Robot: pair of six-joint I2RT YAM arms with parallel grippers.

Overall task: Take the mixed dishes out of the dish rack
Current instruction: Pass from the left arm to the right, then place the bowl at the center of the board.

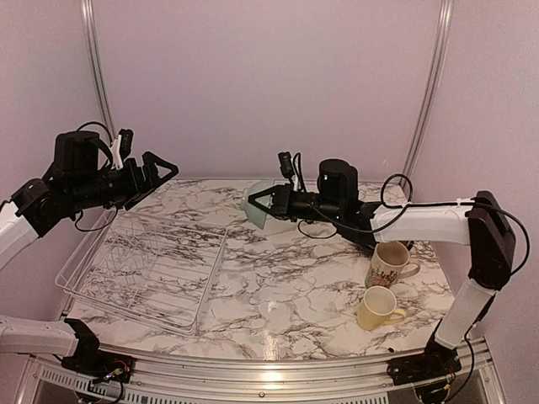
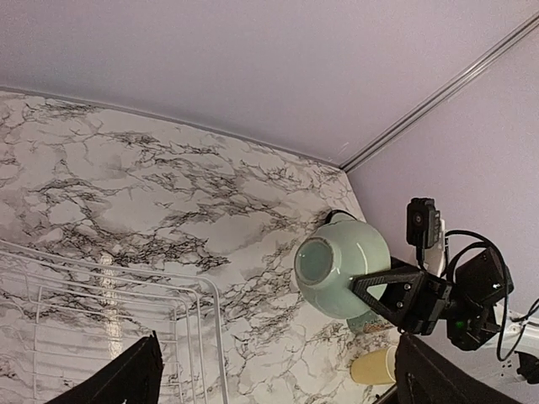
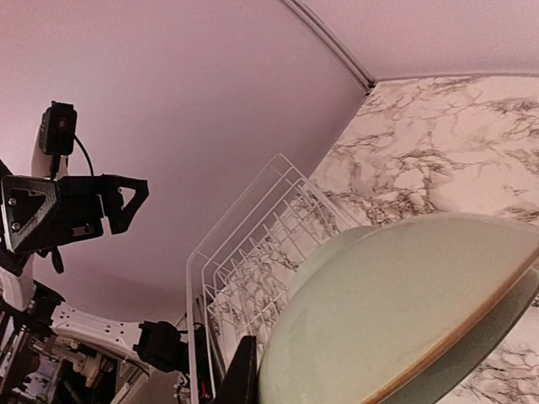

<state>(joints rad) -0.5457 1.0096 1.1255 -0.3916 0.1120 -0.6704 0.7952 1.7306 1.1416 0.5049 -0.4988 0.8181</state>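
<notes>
Pale green stands out at the middle of the scene: your right gripper (image 1: 261, 205) has its fingers pinched on one side of the small pale green bowl (image 2: 335, 263). It holds the bowl tipped on its side above the back middle of the marble table (image 1: 286, 286). The bowl's round base faces your left arm, and only the fingers appear to touch it. Your left gripper (image 1: 160, 179) hangs high over the far left end of the dish rack (image 1: 139, 269) with its fingers spread wide apart. Its two dark fingertips (image 2: 130, 379) frame the bottom corners of the left wrist view. The rack, a white wire basket with upright prongs, lies flat on the left half of the table, well apart from the bowl. On the right side, far from the rack, the cream floral mug (image 1: 389, 263) stands upright with its handle to the right. The pale yellow mug (image 1: 379, 308) stands upright just in front of it, handle also to the right, and you cannot tell whether the two touch. In your right wrist view the bowl fills the lower right, with the rack beyond it.
</notes>
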